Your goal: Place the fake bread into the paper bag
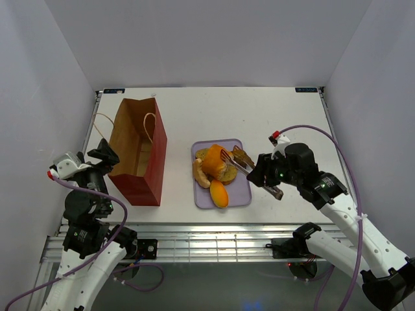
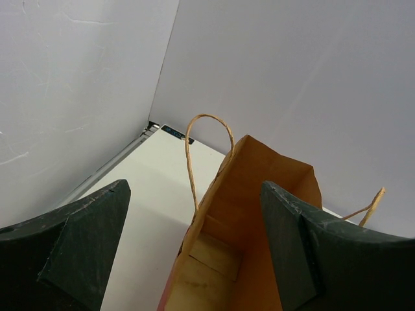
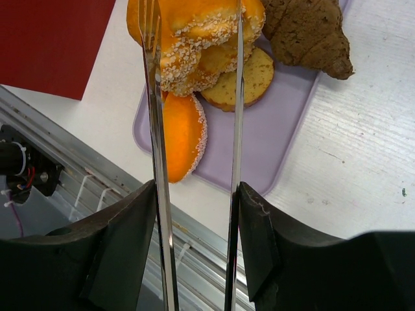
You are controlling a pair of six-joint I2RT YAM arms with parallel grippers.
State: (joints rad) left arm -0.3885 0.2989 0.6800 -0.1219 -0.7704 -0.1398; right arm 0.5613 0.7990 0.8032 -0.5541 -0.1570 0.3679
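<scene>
Over the lavender tray (image 1: 240,192), the right gripper (image 3: 194,206) pinches tongs (image 3: 156,129) whose tips are open over an orange bun (image 3: 194,29).

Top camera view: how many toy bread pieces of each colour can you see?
Orange pieces: 2, one of them under the tongs
Pale crescent roll: 1
Round tan slices: 2
Dark brown croissant: 1
Total: 6

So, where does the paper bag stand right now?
In the top view, the paper bag stands open on the left side of the table, left of the lavender tray, with the left hand at its left edge.
</scene>
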